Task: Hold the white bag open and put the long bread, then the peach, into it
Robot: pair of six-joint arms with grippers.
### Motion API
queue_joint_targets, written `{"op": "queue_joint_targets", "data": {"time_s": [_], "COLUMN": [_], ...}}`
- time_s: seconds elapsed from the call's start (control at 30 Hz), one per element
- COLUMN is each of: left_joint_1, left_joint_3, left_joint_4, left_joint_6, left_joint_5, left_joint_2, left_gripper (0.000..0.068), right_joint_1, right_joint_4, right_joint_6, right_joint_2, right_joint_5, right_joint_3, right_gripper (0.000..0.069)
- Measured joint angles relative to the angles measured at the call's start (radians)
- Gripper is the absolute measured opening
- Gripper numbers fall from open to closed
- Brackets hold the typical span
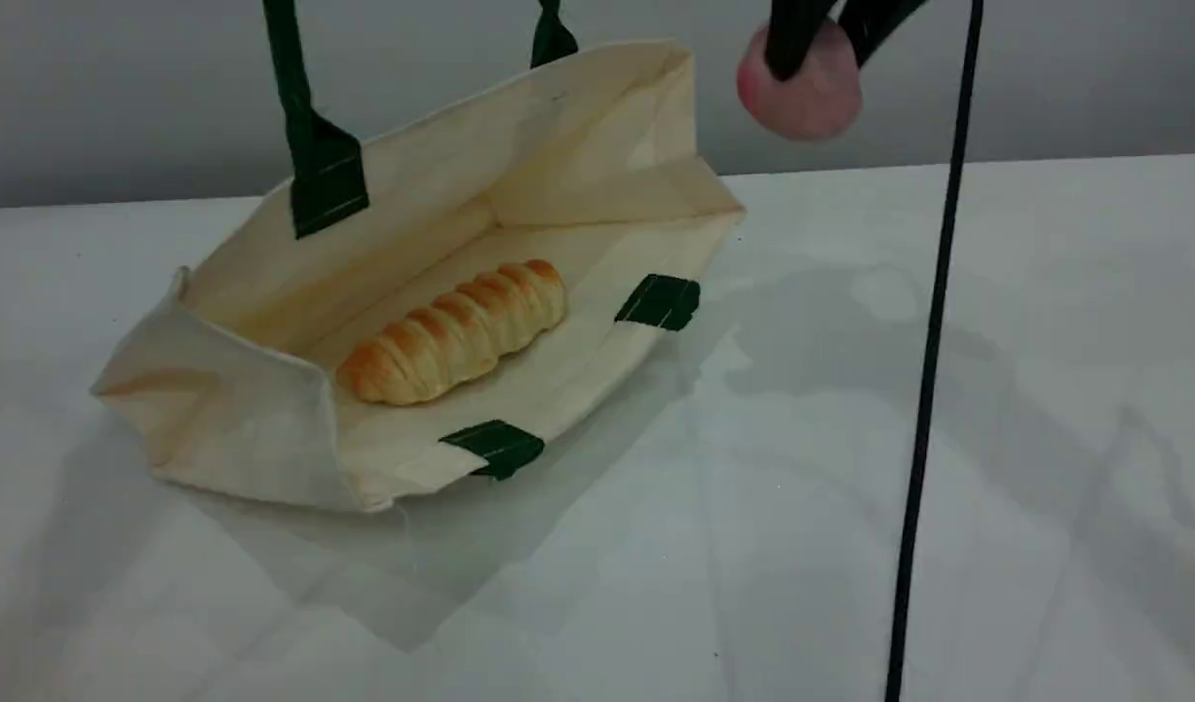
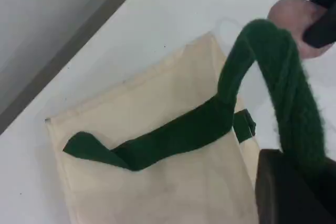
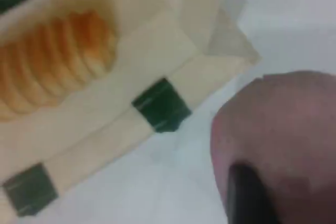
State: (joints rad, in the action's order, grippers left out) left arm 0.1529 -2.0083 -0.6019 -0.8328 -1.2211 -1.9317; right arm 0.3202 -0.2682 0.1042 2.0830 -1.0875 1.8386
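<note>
The white bag [image 1: 247, 429] lies on its side on the table, its mouth facing the camera and held wide. Its upper green handle [image 1: 310, 127] rises taut out of the top of the scene view. In the left wrist view that handle [image 2: 278, 77] loops up into my left gripper [image 2: 299, 177], which is shut on it. The long bread [image 1: 456, 331] lies inside the bag on its lower wall. My right gripper [image 1: 827, 39] is shut on the peach [image 1: 802, 93], in the air above and to the right of the bag's far end. The right wrist view shows the peach [image 3: 283, 129] beside the bag's rim [image 3: 157, 51].
A thin black cable [image 1: 934, 341] hangs straight down across the right part of the scene view. The lower handle's green patches [image 1: 661, 300] lie flat on the bag's front rim. A grey wall stands behind the white table [image 1: 1046, 439].
</note>
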Motion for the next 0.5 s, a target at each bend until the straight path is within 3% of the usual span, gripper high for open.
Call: {"op": "queue_joint_targets", "data": {"time_s": [0.3,0.5], "left_joint_1": [0.0,0.0], "left_joint_3": [0.0,0.0], "left_joint_4": [-0.008,-0.028], "left_joint_6": [0.0,0.0], "left_joint_5": [0.0,0.0], "left_joint_2": [0.0,0.0], "left_gripper": [0.0098,0.0098], "right_joint_1": [0.0,0.043], "right_joint_4": [-0.127,-0.331], "right_joint_6": [0.108,0.298], "right_joint_2": [-0.181,-0.326], "right_joint_5": [0.264,0.47], "right_joint_3": [-0.357,-0.636], "right_gripper": [0.0281,0.0281]}}
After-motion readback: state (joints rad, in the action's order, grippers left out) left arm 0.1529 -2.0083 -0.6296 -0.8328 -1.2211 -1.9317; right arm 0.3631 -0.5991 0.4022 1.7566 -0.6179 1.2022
